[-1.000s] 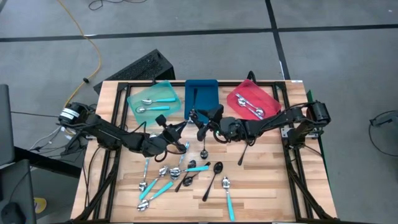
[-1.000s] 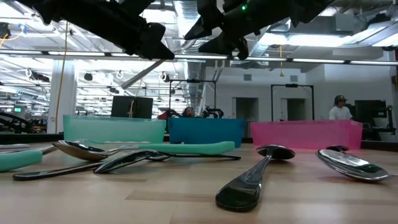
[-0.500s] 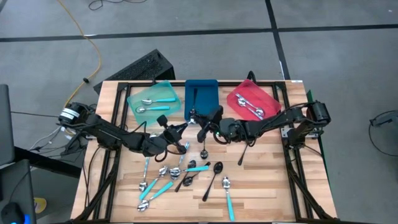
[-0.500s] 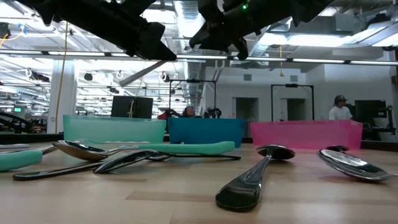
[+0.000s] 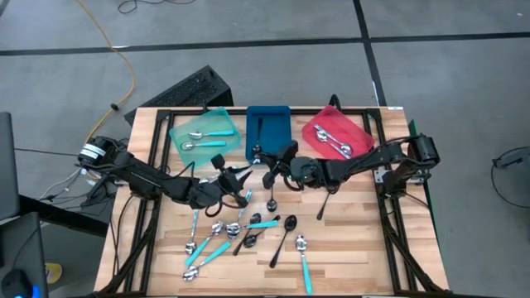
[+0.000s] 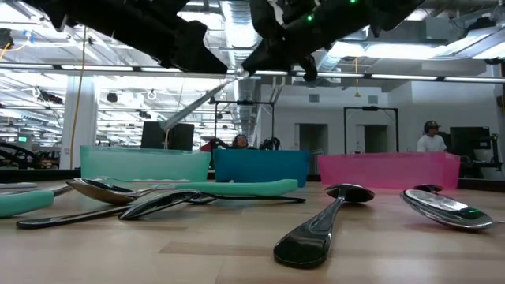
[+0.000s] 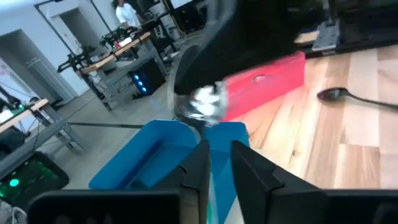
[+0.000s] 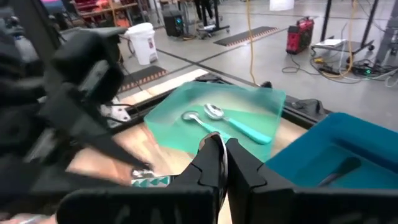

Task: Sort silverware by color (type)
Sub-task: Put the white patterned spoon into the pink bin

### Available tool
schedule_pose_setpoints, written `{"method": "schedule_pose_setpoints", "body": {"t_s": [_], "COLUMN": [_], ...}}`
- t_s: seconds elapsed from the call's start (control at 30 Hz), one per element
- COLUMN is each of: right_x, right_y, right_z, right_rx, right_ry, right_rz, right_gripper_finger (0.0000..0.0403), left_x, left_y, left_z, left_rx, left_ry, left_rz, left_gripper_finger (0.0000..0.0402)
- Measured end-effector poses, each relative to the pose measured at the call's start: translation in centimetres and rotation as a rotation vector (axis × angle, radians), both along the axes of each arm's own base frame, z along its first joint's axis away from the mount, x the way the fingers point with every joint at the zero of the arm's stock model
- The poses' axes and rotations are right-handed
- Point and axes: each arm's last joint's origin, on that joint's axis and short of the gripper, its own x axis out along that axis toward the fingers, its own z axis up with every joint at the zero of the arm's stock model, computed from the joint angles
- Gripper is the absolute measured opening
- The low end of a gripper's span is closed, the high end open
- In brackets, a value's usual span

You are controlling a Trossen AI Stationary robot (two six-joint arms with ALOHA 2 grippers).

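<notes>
Both arms meet over the middle of the wooden desk (image 5: 356,240), just near of the blue tray (image 5: 269,124). The left end effector (image 5: 234,180) reaches in from the left and is opening around a silver spoon (image 6: 193,105), letting it go to the right one; in the low view that spoon slants in the air, and in the left wrist view its shiny bowl (image 7: 198,106) stands just past the fingertips (image 7: 200,157).

The right end effector (image 5: 267,165) comes in from the right and sits right beside the left one. Its fingers (image 8: 238,157) are drawn close together around the same silver spoon.

The teal tray (image 5: 204,132) at the far left holds two teal-handled spoons (image 5: 207,138). The blue tray has a dark spoon (image 8: 339,169) lying in it. The red tray (image 5: 336,132) at the far right holds silver spoons (image 5: 331,141).

The unsorted pile of spoons (image 5: 240,236) lies on the near middle of the desk, a mix of teal-handled, black and silver ones. One black spoon (image 5: 325,203) lies apart, right of the pile. A black spoon (image 5: 271,203) lies just near of the two end effectors.

A person (image 6: 431,136) stands well back in the room at the right.
</notes>
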Motion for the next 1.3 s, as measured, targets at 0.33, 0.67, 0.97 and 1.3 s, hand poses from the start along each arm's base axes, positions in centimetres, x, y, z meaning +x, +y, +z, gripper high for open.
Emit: {"method": "schedule_pose_setpoints", "body": {"t_s": [0.33,0.67,0.97,1.3], "right_x": [-0.1,-0.7,-3.9,-8.9], "right_y": [-0.4,-3.3,-7.3,-10.0], "right_z": [-0.4,0.5,3.3,6.2], "right_rx": [-0.002,-0.026,-0.103,-0.196], "right_ry": [0.048,0.057,0.161,0.505], "right_rz": [-0.014,-0.091,-0.265,-0.451], "right_gripper_finger": [0.0027,0.0027,0.0027,0.0027], "left_x": [-0.4,-2.3,-4.3,-5.4], "left_y": [0.1,0.7,1.3,1.5], "left_z": [-0.5,0.8,1.7,0.5], "left_rx": [-0.008,-0.018,-0.081,-0.172], "left_ry": [0.050,0.064,0.099,0.174], "left_rz": [0.017,0.112,0.110,0.130], "left_gripper_finger": [0.0139,0.0147,0.0147,0.0147]}}
